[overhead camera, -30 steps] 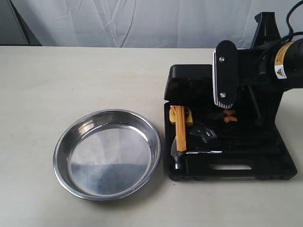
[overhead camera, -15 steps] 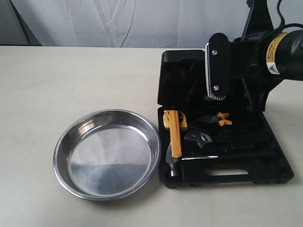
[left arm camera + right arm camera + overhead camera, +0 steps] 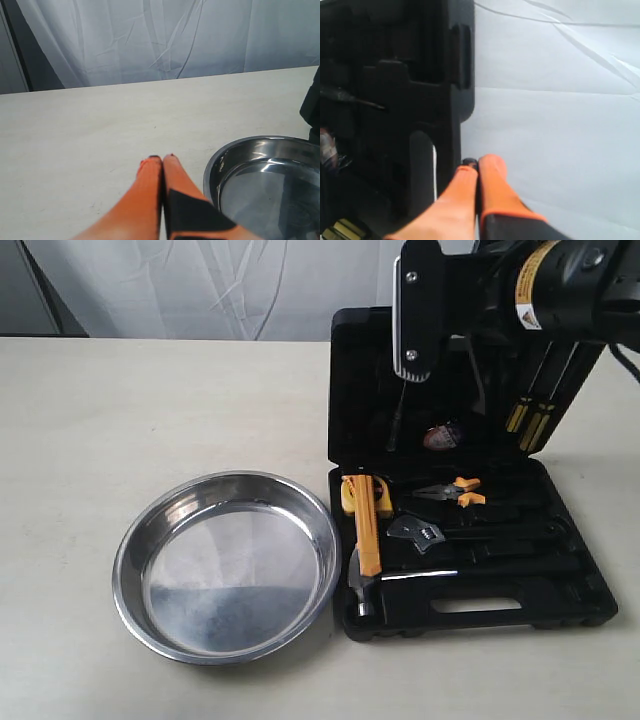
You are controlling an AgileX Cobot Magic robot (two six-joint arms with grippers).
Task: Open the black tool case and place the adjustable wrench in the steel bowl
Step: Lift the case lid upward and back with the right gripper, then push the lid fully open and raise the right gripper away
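Exterior view: the black tool case (image 3: 560, 602) lies open on the desk (image 3: 150, 400). Its lid (image 3: 360, 390) stands upright, we judge because the right arm (image 3: 560, 280) props it at the case's top edge. The adjustable wrench (image 3: 422, 535) rests untouched in the case's base, and the steel bowl (image 3: 125, 540) sits just beside the case. The arm hides part of the lid.

Left wrist view: the left jaws are pressed together and empty, with the bowl (image 3: 220, 165) between them and the case (image 3: 312, 105), likely to leave room. Those 2 things are cut off.

Right wrist view: the right jaws, pressed together, sit at the rim of the case's lid (image 3: 395, 100). We cannot tell whether they touch it.
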